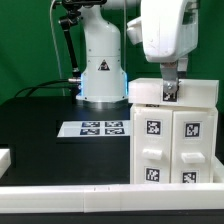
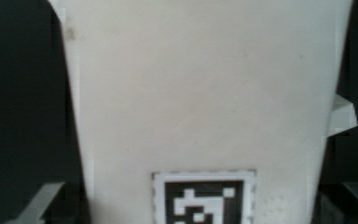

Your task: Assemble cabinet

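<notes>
Gripper working at the top of the cabinet

In the exterior view, the cabinet (image 1: pixel 172 135) is standing upright at the exterior view's right of the black table (image 1: pixel 40 125), with the gripper (image 1: pixel 170 92) reaching down around a separate white piece lying on top of it. It is looking stiff, light and smooth, so thin edges are probably offering the best hold. The marker board (image 1: pixel 99 128) is lying nearby. In the wrist view, white plastic is filling the frame; fingers (image 2: pixel 345 117) are barely showing, so I cannot tell whether they are pinching.

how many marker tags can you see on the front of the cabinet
4 on the cabinet, in a two-by-two grid: upper pair, lower pair. Others may be hidden.
</notes>
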Robot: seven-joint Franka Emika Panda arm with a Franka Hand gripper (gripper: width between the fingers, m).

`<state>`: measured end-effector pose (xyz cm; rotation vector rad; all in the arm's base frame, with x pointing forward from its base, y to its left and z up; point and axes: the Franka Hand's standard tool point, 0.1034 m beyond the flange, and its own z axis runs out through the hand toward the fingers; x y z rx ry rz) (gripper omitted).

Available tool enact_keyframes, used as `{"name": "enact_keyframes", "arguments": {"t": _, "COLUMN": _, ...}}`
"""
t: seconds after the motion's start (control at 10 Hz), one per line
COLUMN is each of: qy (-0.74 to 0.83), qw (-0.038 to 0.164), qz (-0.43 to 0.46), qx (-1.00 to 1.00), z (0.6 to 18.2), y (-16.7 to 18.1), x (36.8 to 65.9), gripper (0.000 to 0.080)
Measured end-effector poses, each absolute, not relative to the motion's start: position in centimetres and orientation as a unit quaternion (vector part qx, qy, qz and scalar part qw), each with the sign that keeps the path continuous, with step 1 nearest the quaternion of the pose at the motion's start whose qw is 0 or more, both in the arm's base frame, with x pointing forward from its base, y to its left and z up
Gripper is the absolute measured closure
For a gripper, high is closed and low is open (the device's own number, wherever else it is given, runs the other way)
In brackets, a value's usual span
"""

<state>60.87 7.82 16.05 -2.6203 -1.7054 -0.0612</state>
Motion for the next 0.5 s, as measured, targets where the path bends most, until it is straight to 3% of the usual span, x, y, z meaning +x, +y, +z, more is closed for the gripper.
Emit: {"name": "enact_keyframes", "arguments": {"t": 0.5, "qy": -0.391, "qw": 0.013, "qz": -0.021, "qx": -0.92, "z": 15.98, "y": 7.83, "x": 60.85, "gripper": 0.0245}}
